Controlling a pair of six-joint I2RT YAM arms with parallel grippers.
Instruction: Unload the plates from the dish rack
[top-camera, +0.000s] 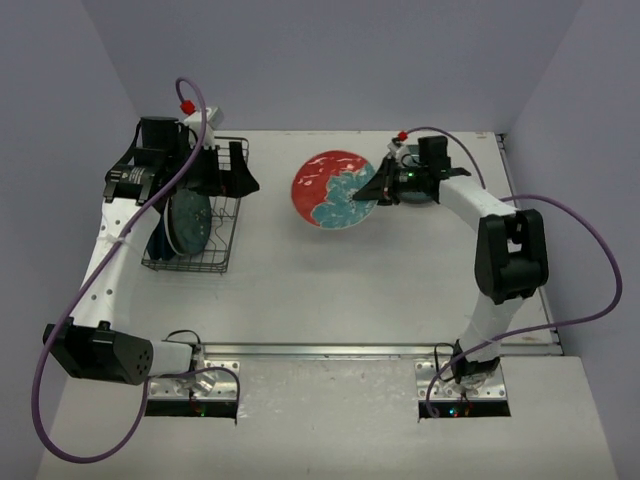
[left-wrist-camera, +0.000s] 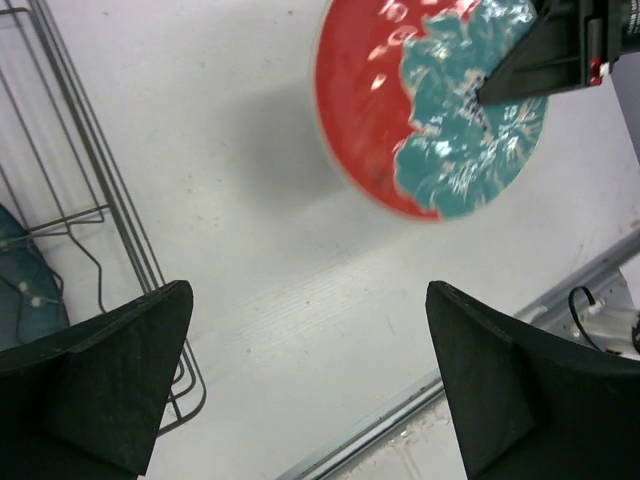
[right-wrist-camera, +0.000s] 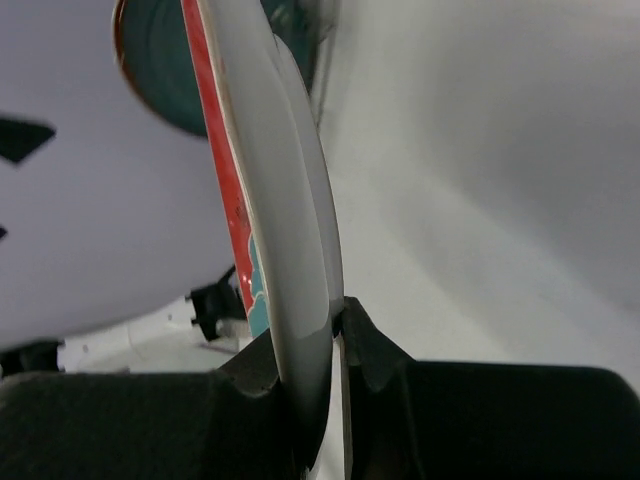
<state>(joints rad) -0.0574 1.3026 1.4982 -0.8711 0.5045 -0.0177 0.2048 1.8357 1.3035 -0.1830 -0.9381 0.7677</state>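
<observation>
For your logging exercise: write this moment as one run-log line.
right tool: shut on red floral plate rim, outside dish rack | left tool: open, by rack | dark teal plate: in rack

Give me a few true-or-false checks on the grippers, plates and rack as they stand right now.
1. The right gripper is shut on the rim of the red and teal plate. True.
2. The left gripper holds a plate. False: it is open, with nothing between its fingers.
3. The dish rack is empty. False: a dark teal plate stands in it.
4. The dish rack is on the left arm's side of the table. True.
</observation>
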